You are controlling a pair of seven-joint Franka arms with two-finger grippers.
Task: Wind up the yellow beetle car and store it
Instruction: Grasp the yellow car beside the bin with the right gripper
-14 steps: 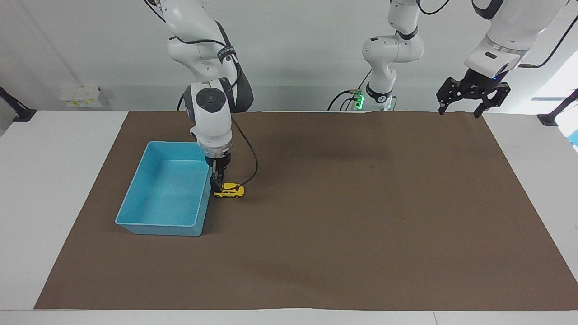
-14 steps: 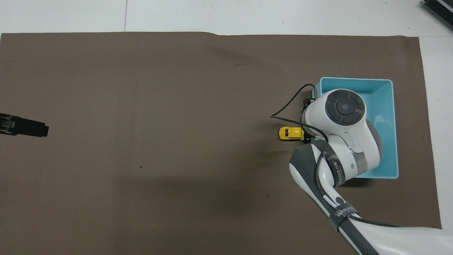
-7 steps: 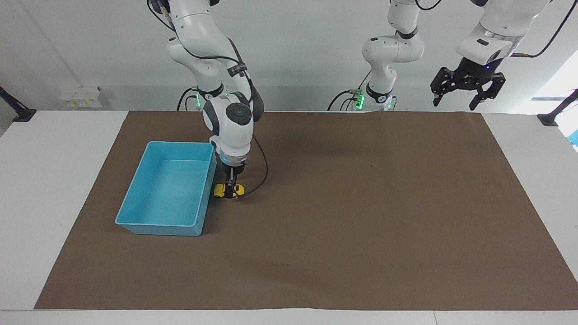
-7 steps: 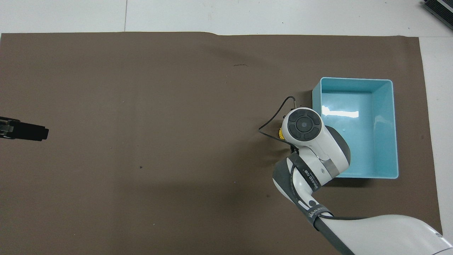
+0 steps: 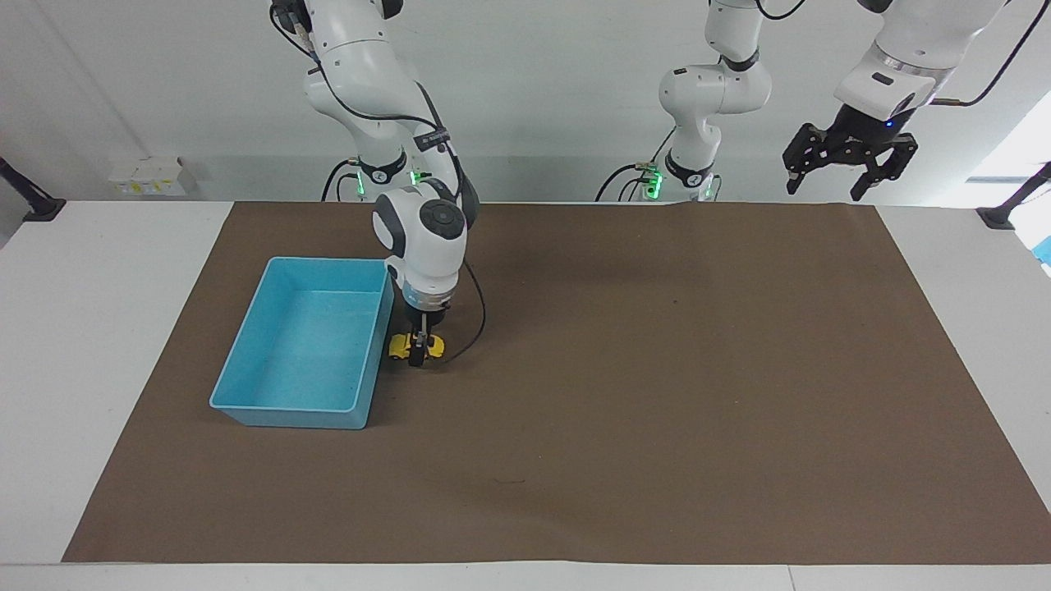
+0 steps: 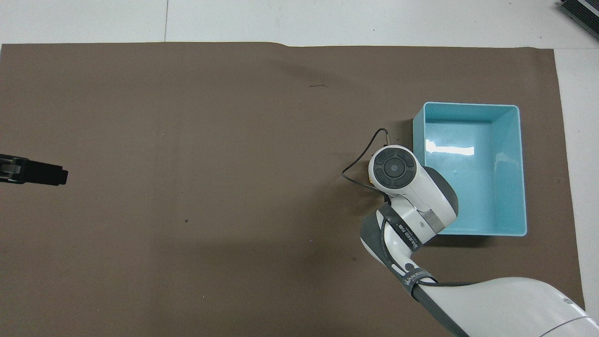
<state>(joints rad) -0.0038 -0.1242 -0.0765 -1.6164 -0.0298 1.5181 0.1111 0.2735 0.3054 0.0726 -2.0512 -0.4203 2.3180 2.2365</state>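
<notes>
The right gripper point(image 5: 419, 353) stands straight down over the yellow beetle car point(image 5: 404, 347), its fingers astride the middle of the body; they are still closing on it, though the wrist hides this from above. The car sits on the brown mat point(image 5: 624, 394) just beside the blue bin point(image 5: 246, 373), ready for storing. The left gripper point(image 5: 846, 168) waits high, fingers spread and empty.

No legible text or labels except the brand lettering on the right arm's straps.
</notes>
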